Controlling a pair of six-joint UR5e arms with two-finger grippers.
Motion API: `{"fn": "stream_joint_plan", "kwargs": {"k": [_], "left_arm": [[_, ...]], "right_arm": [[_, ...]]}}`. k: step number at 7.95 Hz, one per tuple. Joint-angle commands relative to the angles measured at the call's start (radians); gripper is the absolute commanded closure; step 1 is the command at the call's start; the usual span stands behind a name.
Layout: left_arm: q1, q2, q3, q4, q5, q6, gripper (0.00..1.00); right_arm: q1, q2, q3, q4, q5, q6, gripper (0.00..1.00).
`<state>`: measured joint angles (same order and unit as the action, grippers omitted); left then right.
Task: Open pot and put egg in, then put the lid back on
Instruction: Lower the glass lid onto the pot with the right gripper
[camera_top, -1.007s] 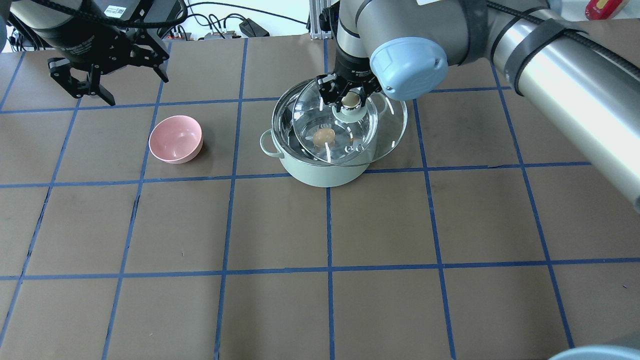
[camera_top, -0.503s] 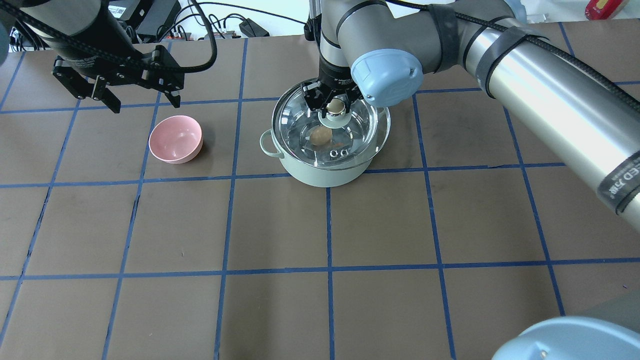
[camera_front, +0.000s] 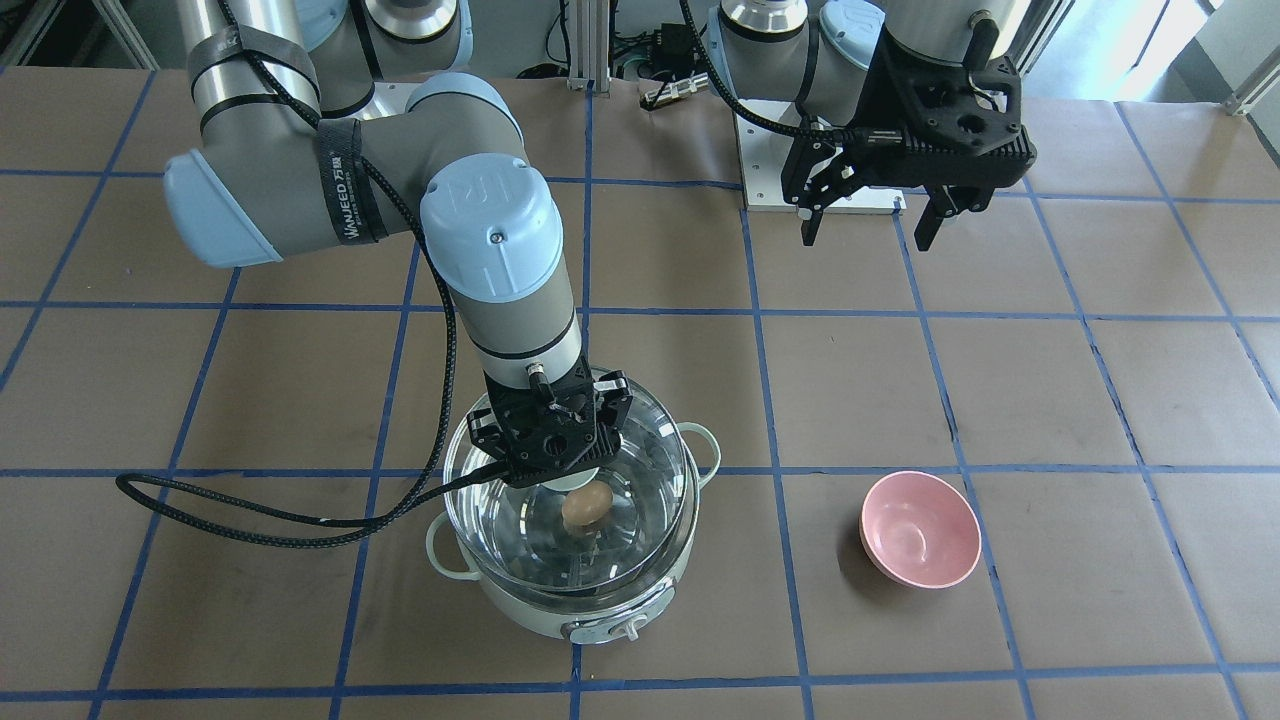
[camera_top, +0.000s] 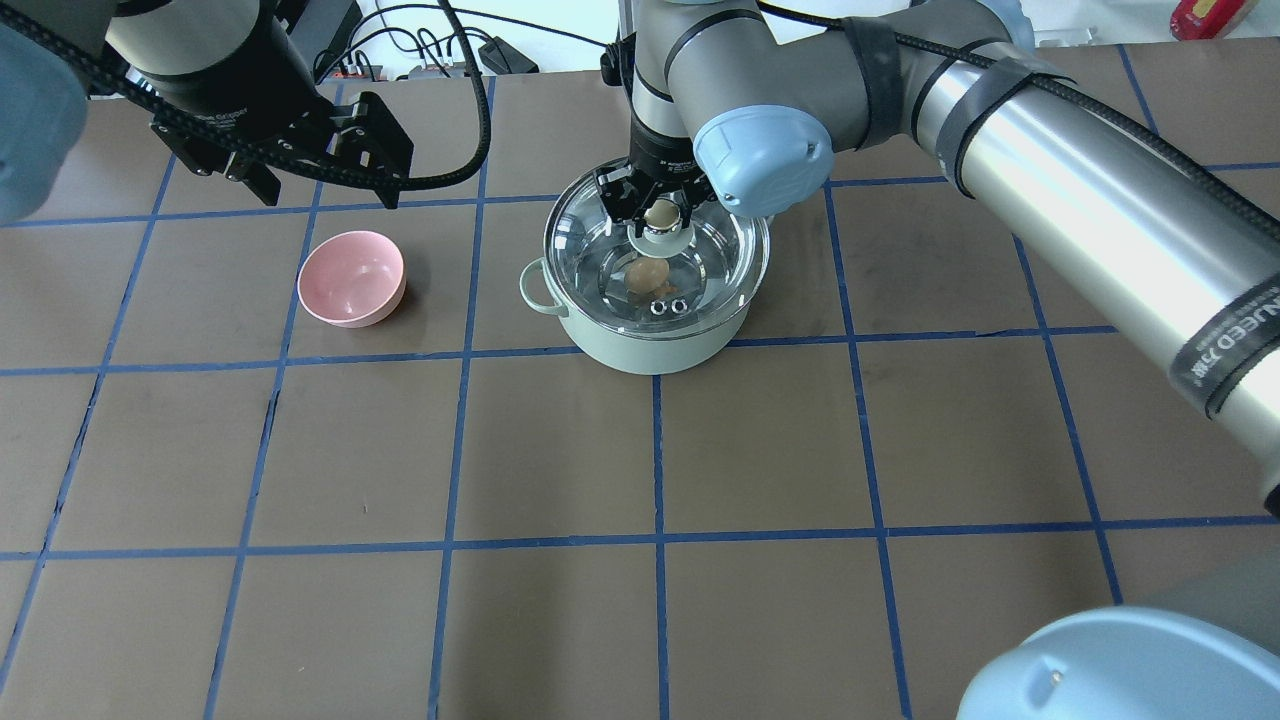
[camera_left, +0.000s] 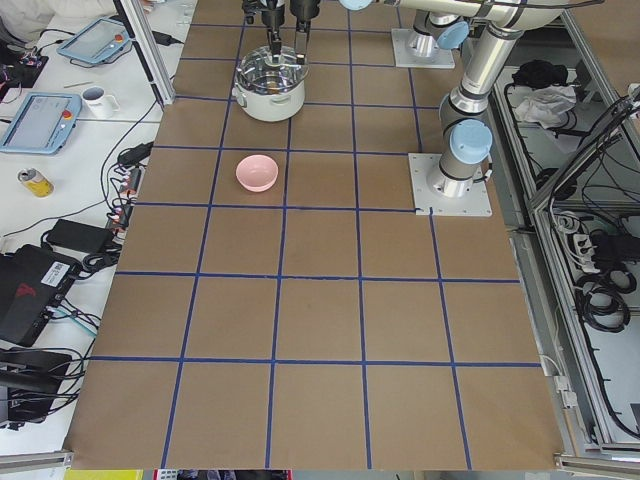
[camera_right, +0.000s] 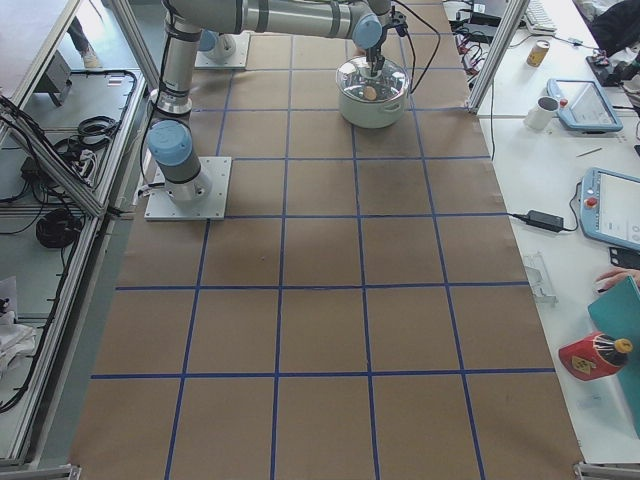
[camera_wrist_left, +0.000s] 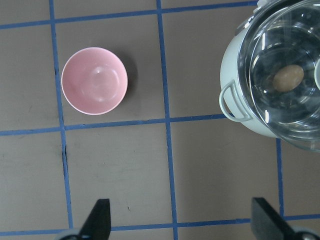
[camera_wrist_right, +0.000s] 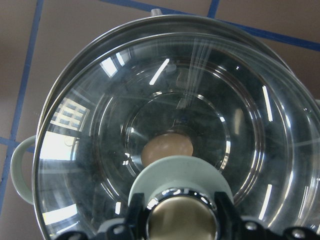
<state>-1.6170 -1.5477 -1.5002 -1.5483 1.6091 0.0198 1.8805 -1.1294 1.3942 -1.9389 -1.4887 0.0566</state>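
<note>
**Lid lowered over the pot, egg already inside**

Off to the left, the left claw (camera_front: 865, 240) hangs spread wide and empty, having drifted a little toward the pot in the last second; the pink bowl (camera_top: 352, 278) sits on the counter (camera_top: 560, 450) below it, slightly nearer me. Further right, the right claw (camera_top: 660, 212) is pinched on the beige knob (camera_wrist_right: 182, 220) of the lid (camera_top: 725, 250). A second ago that lid hung a little higher over the pot (camera_top: 640, 348); now it sits squarely over the rim, straight beneath the claw. The egg (camera_top: 645, 275) lies on the steel floor under the claw, seen through the glass. I'd judge only lowering and letting go remain, though I can't tell whether the lid is fully seated or just above the rim.
</note>
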Motion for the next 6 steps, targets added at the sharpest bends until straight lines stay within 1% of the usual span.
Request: {"fn": "stream_joint_plan", "kwargs": {"k": [1, 3, 6], "left_arm": [[0.046, -0.006, -0.005, 0.062, -0.003, 0.020, 0.00], [0.078, -0.014, -0.014, 0.063, -0.006, 0.020, 0.00], [0.078, -0.023, -0.015, 0.063, -0.009, 0.009, 0.00]], "right_arm": [[0.002, 0.005, -0.015, -0.003, 0.011, 0.000, 1.00], [0.005, 0.016, -0.015, -0.003, 0.011, 0.002, 1.00], [0.008, 0.020, -0.017, -0.002, 0.010, 0.000, 1.00]]}}
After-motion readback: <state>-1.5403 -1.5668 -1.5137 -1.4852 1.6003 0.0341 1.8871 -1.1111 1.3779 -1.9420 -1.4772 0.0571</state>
